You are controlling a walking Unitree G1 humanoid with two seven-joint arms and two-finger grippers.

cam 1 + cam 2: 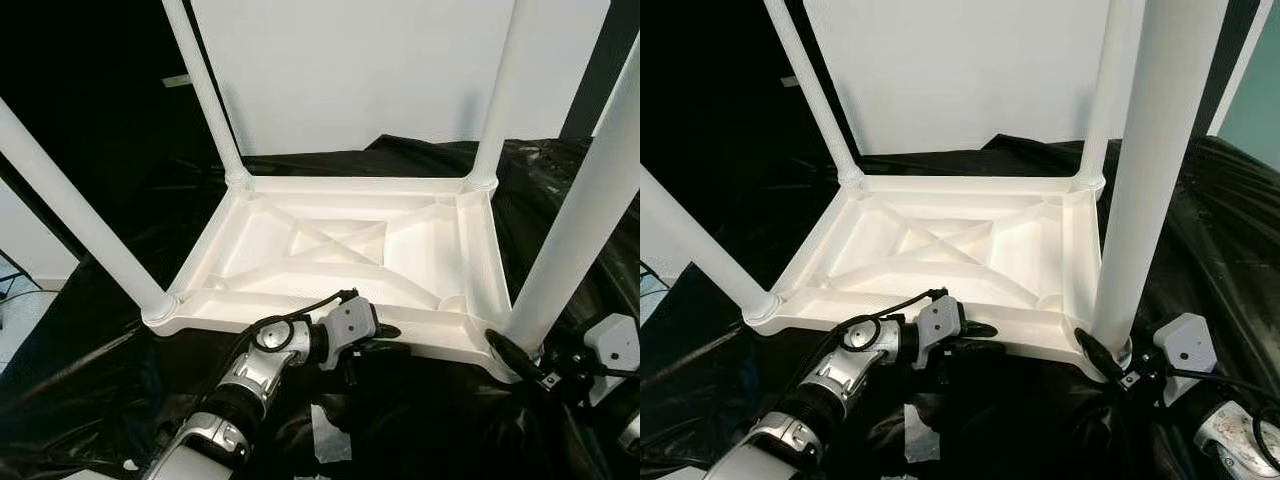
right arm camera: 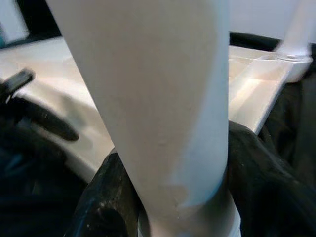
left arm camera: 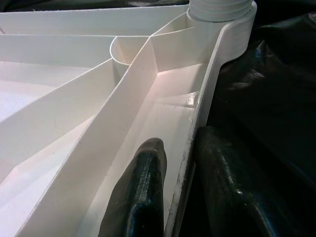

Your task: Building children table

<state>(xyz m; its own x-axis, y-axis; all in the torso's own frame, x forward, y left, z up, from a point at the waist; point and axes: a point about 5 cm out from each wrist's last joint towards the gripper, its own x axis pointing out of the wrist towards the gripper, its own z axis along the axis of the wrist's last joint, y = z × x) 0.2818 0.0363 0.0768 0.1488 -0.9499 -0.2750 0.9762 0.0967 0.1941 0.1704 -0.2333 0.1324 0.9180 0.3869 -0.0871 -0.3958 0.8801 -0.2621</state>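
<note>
head views: the white plastic table top (image 1: 340,250) lies upside down on black sheeting (image 1: 90,380), four white legs (image 1: 575,215) standing up from its corners.
left gripper (image 1: 385,338): at the near rim, mid-edge.
right gripper (image 1: 1102,362): at the base of the near right leg.
left wrist view: fingers (image 3: 143,192) pinch the rim wall, one inside, one outside.
right wrist view: black fingers (image 2: 106,205) press either side of the leg's base; the left gripper lies just beyond.
</note>
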